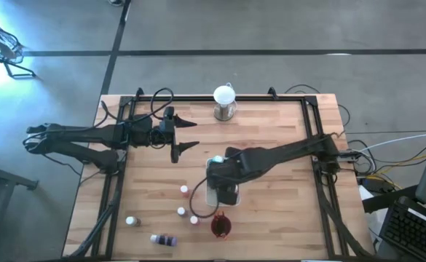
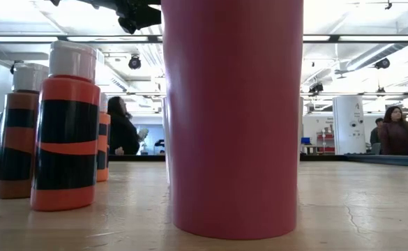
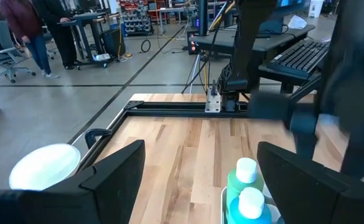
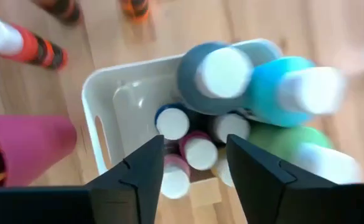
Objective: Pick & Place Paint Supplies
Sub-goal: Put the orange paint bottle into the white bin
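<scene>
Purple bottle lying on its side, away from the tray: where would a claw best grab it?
Probably the purple bottle is best taken around the middle of its body, coming straight down from above. It lies flat with open wood on both long sides, so a grip across its narrow width should fit. The white cap end looks too small for a sure hold.

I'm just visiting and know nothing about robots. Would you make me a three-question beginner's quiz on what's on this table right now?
1. True or false: the right gripper hangs over the white tray full of paint bottles.
2. The purple bottle near the table's front edge is: A) lying on its side, B) standing, C) in the tray.
3. Fill in: the left gripper is over bare table, its fingers ____.

Key: 1 true; 2 A; 3 open.
</scene>
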`<control>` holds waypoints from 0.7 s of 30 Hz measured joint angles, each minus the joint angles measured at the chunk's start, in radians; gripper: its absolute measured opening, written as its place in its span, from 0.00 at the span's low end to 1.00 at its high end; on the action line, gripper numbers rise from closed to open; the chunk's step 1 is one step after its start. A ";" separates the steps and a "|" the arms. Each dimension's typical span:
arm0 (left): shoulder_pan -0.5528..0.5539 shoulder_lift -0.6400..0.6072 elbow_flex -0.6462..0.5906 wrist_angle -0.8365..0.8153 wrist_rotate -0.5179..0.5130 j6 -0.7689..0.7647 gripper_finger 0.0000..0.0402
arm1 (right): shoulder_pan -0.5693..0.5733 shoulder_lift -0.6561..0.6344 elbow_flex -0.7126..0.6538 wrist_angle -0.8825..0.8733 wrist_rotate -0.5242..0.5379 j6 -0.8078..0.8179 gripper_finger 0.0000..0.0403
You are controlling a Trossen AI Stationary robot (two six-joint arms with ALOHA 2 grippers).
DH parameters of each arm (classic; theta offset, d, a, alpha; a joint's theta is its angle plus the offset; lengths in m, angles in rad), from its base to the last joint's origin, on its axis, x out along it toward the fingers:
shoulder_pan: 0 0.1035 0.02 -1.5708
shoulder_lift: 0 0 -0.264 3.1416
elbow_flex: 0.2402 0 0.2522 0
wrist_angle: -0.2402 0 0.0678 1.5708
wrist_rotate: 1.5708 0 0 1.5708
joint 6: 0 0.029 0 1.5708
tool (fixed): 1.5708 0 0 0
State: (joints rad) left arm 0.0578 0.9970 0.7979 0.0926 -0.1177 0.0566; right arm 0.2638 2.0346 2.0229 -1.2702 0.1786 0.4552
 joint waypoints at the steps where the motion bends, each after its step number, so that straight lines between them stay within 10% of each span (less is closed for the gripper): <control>1: 0.000 0.000 0.000 -0.004 0.000 0.000 0.78 | 0.003 -0.016 0.000 0.000 0.017 0.005 0.40; 13: 0.000 0.000 -0.001 -0.015 0.015 -0.041 0.78 | 0.038 -0.201 -0.046 -0.015 0.033 0.072 0.21; 21: -0.001 -0.090 0.028 -0.380 0.048 -0.139 0.78 | 0.075 -0.293 -0.122 -0.066 0.066 0.136 0.12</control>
State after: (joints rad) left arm 0.0570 0.9066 0.8261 -0.2875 -0.0692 -0.0822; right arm 0.3385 1.7413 1.9011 -1.3367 0.2446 0.5915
